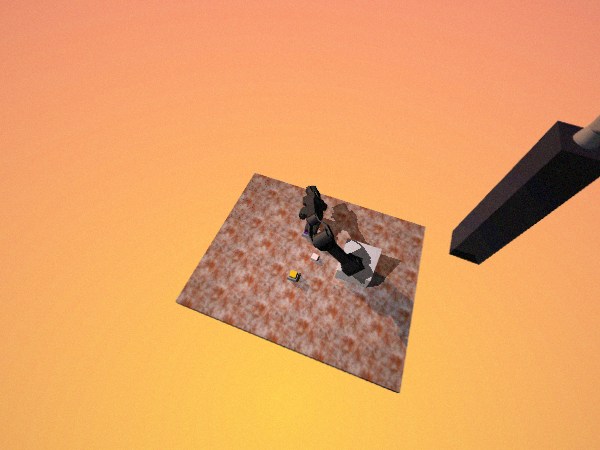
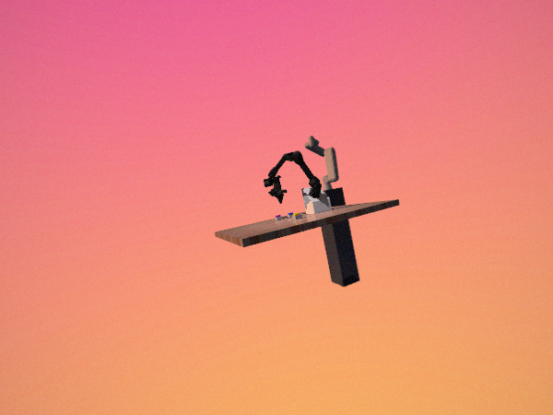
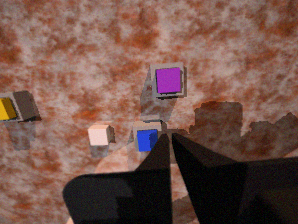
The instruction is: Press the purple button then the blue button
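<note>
The purple button [image 3: 169,80] [image 2: 277,217] [image 1: 306,233] sits on a grey base on the table, its cap raised. The blue button [image 3: 147,140] [image 2: 290,214] sits beside it, partly behind the fingertips in the wrist view and hidden by the arm in the top view. My gripper [image 3: 169,138] [image 2: 280,201] is shut and empty. It hangs in the air above the table, with clear height between the fingertips and the buttons in the exterior view. In the wrist view the fingertips overlap the right edge of the blue button's base.
A yellow button [image 3: 6,108] [image 1: 293,274] [image 2: 298,215] stands on the far left of the wrist view. A pale pink block [image 3: 99,135] [image 1: 315,257] lies between it and the blue button. A white pedestal [image 1: 371,248] [image 2: 319,206] is at the arm's base. A dark column [image 1: 515,200] [image 2: 341,254] carries another arm [image 2: 332,163].
</note>
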Robot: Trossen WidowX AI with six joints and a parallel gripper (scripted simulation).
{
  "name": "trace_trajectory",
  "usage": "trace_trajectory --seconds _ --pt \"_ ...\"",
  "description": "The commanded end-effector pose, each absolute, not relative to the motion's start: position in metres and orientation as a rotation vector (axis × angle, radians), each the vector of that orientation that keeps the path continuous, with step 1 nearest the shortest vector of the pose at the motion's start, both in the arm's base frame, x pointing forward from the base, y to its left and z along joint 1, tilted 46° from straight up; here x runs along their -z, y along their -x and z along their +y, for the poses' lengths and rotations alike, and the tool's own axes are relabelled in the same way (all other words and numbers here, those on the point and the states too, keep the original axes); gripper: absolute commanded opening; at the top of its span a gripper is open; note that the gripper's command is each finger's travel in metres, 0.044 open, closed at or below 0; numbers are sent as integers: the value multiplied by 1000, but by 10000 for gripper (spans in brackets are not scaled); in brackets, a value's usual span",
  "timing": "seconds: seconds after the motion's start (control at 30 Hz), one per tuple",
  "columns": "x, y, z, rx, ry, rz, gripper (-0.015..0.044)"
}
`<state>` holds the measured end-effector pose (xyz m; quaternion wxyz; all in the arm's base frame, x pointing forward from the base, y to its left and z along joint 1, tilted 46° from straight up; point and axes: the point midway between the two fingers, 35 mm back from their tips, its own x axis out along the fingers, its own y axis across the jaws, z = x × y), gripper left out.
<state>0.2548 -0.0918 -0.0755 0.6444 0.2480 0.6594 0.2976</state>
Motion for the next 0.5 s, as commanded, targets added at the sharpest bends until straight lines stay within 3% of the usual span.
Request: trace_trajectory --seconds 0.0,0.47 --pt "63 -214 -85 -670 -563 1496 20" --pt "103 -196 -35 -673 -566 1496 20"
